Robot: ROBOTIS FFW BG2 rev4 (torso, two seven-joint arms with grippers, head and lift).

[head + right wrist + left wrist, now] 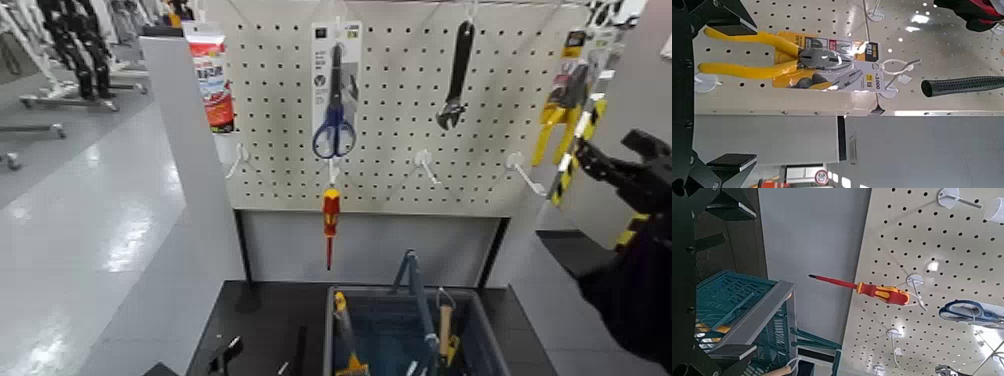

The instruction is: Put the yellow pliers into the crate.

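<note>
Pegboard point(285, 188) at its right edge bore the yellow pliers point(557, 120), pick and placing both left to do, my right gripper point(744, 92) spread empty beside them, open air reaching toward the crate point(492, 338)'s right rim, my left gripper point(742, 279) agape, low off its left.

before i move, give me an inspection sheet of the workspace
surface: dark flat shelf under a beige pegboard
job's things: carded yellow-handled pliers hanging on the pegboard; grey-rimmed plastic crate on the shelf, tools inside
clutter: red-and-yellow screwdriver, blue-handled scissors and black-handled adjustable wrench, all hanging
grippers: right at the pliers' handles, jaws open, not gripping; left low by the crate, jaws open
cables: nothing seen near the work
surroundings: shiny grey floor, black-and-yellow striping at right
</note>
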